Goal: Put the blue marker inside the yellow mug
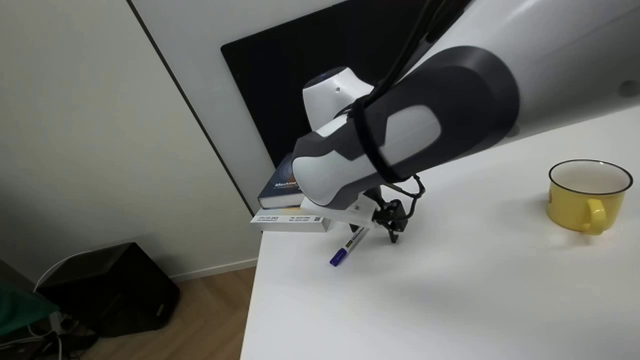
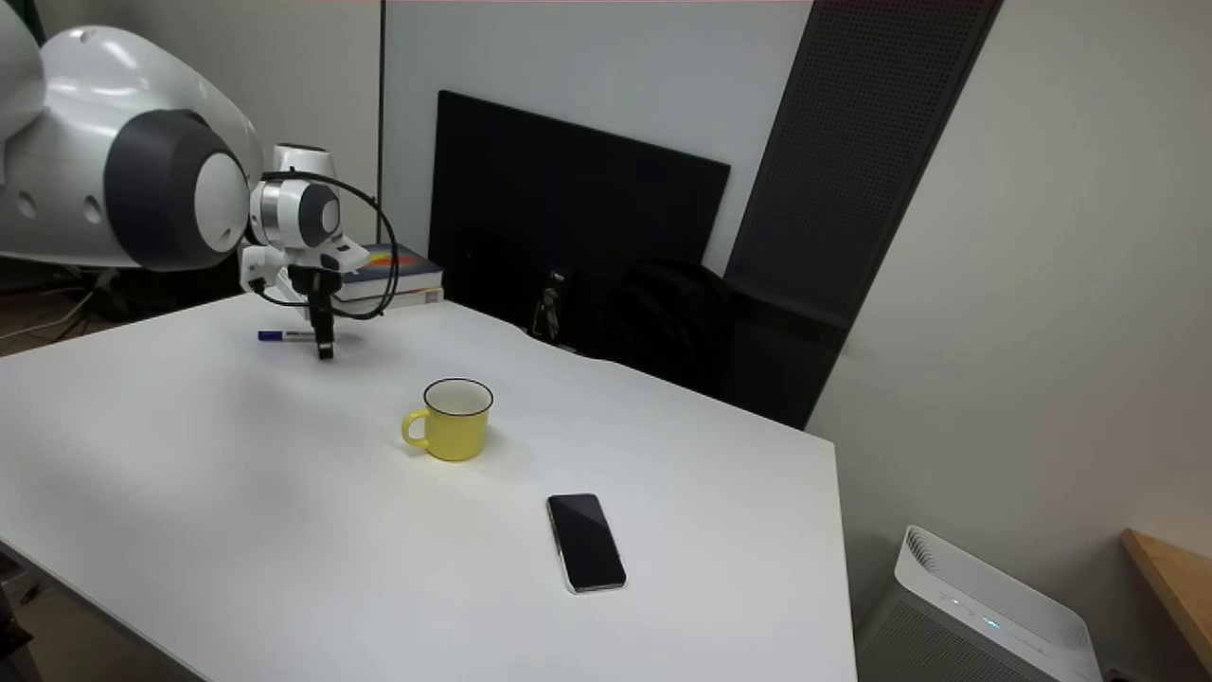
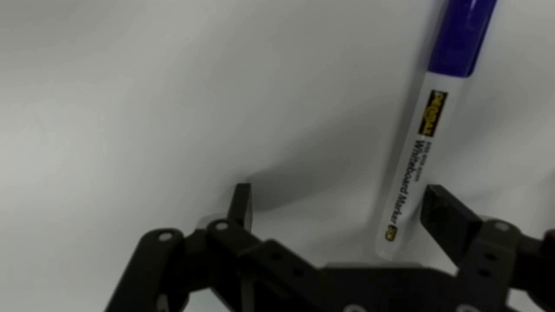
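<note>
Claw (image 3: 340, 203): spread wide, holding nothing, low by the white table (image 2: 284, 530).
Blue marker (image 3: 414, 154): lying in the right half of the wrist view, cap toward the upper right, tail end right of bottom centre.
Marker from claw: lower barrel lies between the fingers, just beside the right-hand finger (image 3: 451, 221) in the frame; touching or not, I cannot tell. The left-hand finger (image 3: 239, 206) stands well apart from it.
Long axis: steep slant, mostly across the closing line; judged good for a pinch.
Coming move: likely closing on the barrel; shifting toward frame right first would centre it, else one finger may drag or swivel it.
Yellow mug (image 2: 456, 436): upright, left of centre in an exterior view, well apart from the marker.
</note>
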Tool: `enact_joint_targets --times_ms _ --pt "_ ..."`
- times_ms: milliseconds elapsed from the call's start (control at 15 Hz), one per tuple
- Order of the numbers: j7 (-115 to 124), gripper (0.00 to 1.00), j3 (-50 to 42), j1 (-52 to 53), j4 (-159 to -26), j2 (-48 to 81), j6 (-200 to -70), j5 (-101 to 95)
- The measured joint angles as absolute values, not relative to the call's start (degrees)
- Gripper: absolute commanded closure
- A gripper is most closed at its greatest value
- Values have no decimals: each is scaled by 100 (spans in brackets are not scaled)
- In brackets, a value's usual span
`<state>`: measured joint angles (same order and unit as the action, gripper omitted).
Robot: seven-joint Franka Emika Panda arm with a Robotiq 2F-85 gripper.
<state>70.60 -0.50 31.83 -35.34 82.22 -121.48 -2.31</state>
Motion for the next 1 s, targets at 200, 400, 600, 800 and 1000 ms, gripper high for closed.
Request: enact_joint_targets --times_ms 200,400,600,800,1000 --pt "7060 0 -50 3183 -3530 8225 -12140 -231" --pt "7060 25 -50 3185 -3501 8225 -12124 -232" --pt "7060 40 -51 3187 -3432 8224 -12119 -232" --pt "7060 61 -52 3185 -3400 8224 -12118 -233" --pt "7060 81 -55 3169 -3387 8224 -12118 -233"
